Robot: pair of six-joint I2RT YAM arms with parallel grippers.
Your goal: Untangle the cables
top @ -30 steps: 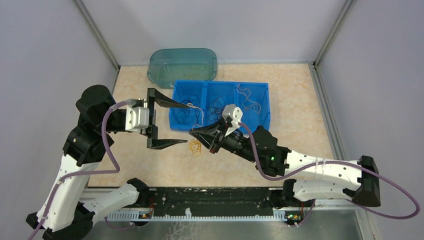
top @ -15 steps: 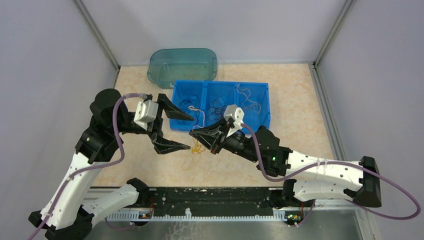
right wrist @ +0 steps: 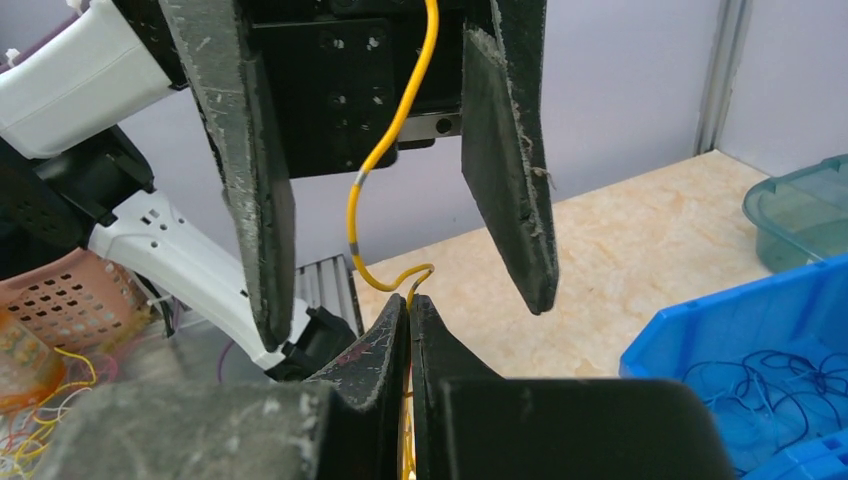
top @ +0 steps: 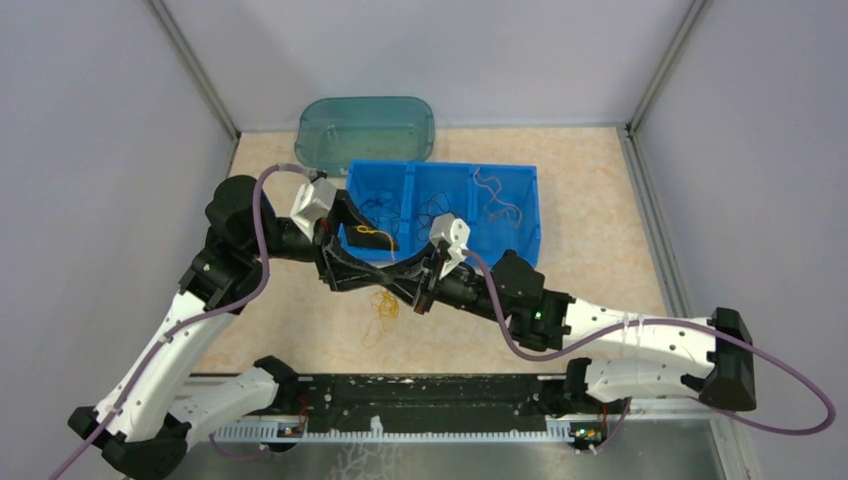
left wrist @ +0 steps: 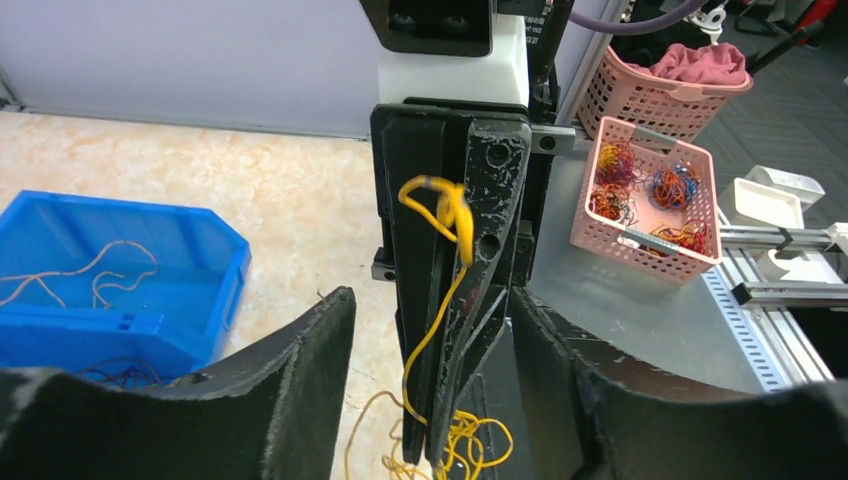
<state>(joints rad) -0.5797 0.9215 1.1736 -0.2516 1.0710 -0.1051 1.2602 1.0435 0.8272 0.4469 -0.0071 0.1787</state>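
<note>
**Right wrist view.** The right gripper is clenched on a yellow cable, pinched at the very tips. The free length rises between the fingers of the left gripper. They stand apart on either side without touching it, so that gripper is released and holds nothing. Judgement: the strand is presented upright so the other arm can take a second hold. A blue bin and a teal container lie to the right.

**Left wrist view.** The clenched gripper sits squarely between the left fingers. The yellow cable runs down its seam to a yellow clump on the surface beneath. Judgement: one strand is lifted clear so that pulling can separate it from the rest. A pink basket of coloured loops stands on a grey ledge off the table.

**Top view.** Both grippers meet just off the bin's near-left corner, with the clump on the table just nearer. The bin sits toward the far edge, with dark strands in its left and middle compartments and pale strands in the right one. The teal container lies behind it at the far edge; contact between them cannot be told. The table is beige, marbled and flat. Plain grey walls enclose three sides.
</note>
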